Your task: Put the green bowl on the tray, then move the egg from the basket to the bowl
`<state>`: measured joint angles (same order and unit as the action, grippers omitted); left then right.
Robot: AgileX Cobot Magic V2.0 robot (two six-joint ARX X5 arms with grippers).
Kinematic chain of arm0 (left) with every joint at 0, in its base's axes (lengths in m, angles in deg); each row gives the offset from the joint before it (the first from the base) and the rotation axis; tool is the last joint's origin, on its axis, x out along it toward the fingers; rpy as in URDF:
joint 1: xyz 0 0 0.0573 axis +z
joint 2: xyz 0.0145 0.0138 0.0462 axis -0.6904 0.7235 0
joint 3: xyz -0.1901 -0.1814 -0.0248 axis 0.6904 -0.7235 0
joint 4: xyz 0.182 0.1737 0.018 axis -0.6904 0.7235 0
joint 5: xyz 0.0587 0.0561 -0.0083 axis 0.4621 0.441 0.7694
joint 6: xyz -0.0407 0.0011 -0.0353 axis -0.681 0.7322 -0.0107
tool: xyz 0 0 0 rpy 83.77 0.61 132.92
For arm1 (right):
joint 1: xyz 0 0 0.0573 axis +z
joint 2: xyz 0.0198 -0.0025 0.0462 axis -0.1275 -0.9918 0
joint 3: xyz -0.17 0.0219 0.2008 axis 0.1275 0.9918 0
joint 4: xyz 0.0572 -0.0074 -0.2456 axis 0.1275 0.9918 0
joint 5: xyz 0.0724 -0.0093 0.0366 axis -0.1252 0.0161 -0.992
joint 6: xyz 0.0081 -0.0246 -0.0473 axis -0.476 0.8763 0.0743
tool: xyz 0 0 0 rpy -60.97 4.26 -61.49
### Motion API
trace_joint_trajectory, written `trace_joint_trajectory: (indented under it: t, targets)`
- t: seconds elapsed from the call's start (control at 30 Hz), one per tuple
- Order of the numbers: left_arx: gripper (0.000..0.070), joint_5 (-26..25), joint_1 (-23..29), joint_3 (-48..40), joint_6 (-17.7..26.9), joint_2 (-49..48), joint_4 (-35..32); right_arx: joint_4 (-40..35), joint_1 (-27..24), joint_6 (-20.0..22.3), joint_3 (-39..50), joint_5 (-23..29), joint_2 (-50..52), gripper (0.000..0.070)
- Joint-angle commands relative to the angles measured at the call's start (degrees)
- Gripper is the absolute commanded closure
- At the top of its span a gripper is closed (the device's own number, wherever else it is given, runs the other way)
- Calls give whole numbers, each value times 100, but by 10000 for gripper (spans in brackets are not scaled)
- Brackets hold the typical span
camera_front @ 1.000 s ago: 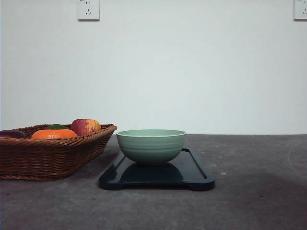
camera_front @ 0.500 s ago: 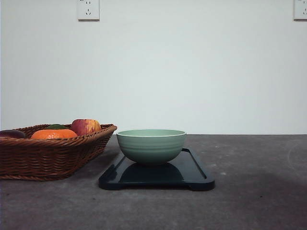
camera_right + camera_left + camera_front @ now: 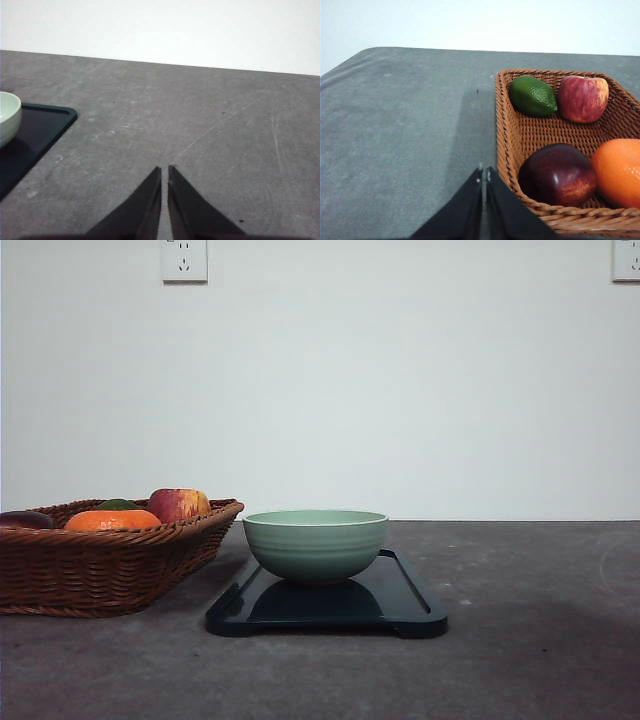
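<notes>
Left gripper [image 3: 484, 172] had its fingers pressed together, empty, hovering over bare table just beside the basket [image 3: 506, 150] rim, on its outer side. Right gripper [image 3: 164, 171] same story: fingertips closed on nothing, over open table, with the tray [image 3: 47, 125] corner and green bowl [image 3: 9, 117] off to one side of it. From the front I had the green bowl [image 3: 315, 543] sitting upright on the tray [image 3: 405, 605], toward its far end, so I judged step one done. Egg was the problem: in the basket I could see a lime [image 3: 532, 95], a red apple [image 3: 583, 98], a dark red apple [image 3: 558, 174] and an orange [image 3: 619, 172], no egg anywhere I could make out; part of the basket ran out of frame, so it may have sat there. Basket [image 3: 110, 565] lay left of the tray, close but not touching as far as I could tell, so left arm was clearly the nearer one. My read of the next move: open the left fingers, swing inward over the rim, find the egg before committing.
</notes>
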<state>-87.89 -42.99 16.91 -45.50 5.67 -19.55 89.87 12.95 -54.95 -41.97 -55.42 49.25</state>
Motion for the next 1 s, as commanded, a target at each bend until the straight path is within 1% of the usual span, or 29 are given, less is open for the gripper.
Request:
trace_joint_trajectory:
  t: [0.0,0.97]
  targets:
    - [700,2,2,-105,55,-4,28,-76,13,-13,22,2,4,684]
    - [700,2,2,-105,54,-4,28,-76,13,-13,22,2,4,684]
